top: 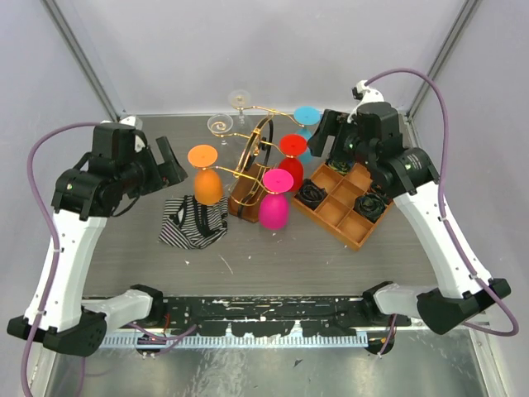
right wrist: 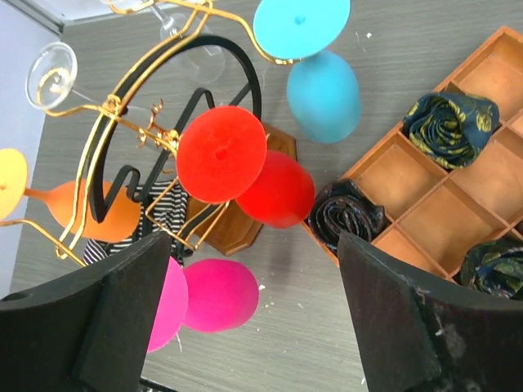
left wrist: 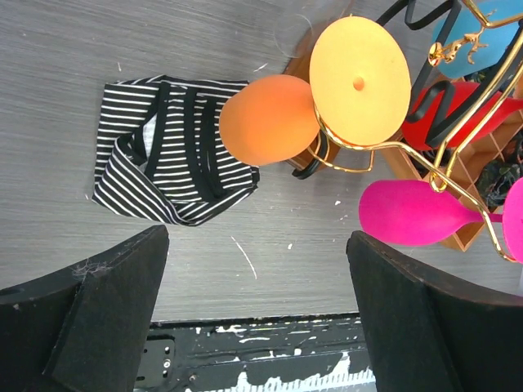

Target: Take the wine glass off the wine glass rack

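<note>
The gold wire wine glass rack [top: 245, 201] with a dark hoop and brown wooden base stands mid-table. Coloured wine glasses hang on it bowl-down: orange [top: 207, 184], pink [top: 274, 207], red [top: 292, 161], blue [top: 307, 116]. Two clear glasses [top: 221, 124] hang at the back. My left gripper [top: 169, 165] is open and empty, just left of the orange glass [left wrist: 268, 120]. My right gripper [top: 326, 136] is open and empty, above and right of the red glass [right wrist: 278, 189] and the blue glass [right wrist: 324, 96]. The rack base [right wrist: 237, 229] shows below the red glass.
A striped black-and-white cloth [top: 194, 222] lies left of the rack base, under the orange glass. An orange compartmented wooden tray [top: 327, 223] with rolled dark ties [right wrist: 347, 214] sits right of the rack. A black strip [top: 273, 327] runs along the table's near edge.
</note>
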### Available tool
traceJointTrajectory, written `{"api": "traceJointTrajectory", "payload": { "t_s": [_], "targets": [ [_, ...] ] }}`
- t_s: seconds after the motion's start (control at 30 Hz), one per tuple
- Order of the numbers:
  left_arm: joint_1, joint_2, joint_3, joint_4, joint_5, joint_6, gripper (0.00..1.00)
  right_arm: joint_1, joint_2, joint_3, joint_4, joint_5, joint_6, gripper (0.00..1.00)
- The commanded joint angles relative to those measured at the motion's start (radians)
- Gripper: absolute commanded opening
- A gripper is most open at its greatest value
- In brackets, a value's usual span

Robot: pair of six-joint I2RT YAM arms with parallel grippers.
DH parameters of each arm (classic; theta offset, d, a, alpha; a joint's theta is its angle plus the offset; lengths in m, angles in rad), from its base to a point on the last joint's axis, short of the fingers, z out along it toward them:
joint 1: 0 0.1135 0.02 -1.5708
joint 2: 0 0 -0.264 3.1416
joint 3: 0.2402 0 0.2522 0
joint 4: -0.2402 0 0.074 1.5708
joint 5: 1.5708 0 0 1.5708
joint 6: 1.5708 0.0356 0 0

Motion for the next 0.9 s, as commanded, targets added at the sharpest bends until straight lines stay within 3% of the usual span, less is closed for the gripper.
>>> {"api": "traceJointTrajectory", "payload": {
  "t_s": [0.0, 0.23, 0.33, 0.53, 0.67, 0.7, 0.87],
  "targets": [
    [0.003, 0.013, 0.031, 0.023, -0.007, 0.036, 0.98, -0.007, -0.053, -0.058, 0.016, -0.027, 0.009, 0.89],
    [0.002, -0.001, 0.019, 0.030, 0.042, 0.052, 0.98, -0.007, -0.115, -0.209, 0.005, -0.001, 0.036, 0.89],
    [-0.010, -0.037, -0.076, 0.102, 0.158, 0.056, 0.98, -0.006, -0.127, -0.254, -0.018, 0.037, 0.048, 0.89],
    [-0.037, -0.115, -0.254, 0.147, 0.200, 0.029, 0.98, -0.007, -0.128, -0.299, -0.061, 0.062, 0.060, 0.85],
    [-0.039, -0.172, -0.308, 0.144, 0.192, 0.014, 0.98, -0.005, -0.177, -0.314, 0.053, -0.108, -0.001, 0.81],
    [-0.039, -0.182, -0.313, 0.147, 0.193, 0.007, 0.98, -0.002, -0.186, -0.312, 0.079, -0.157, -0.018, 0.84],
    [-0.039, -0.213, -0.313, 0.141, 0.189, -0.020, 0.98, 0.037, -0.103, -0.232, -0.085, 0.202, 0.008, 1.00]
  ]
}}
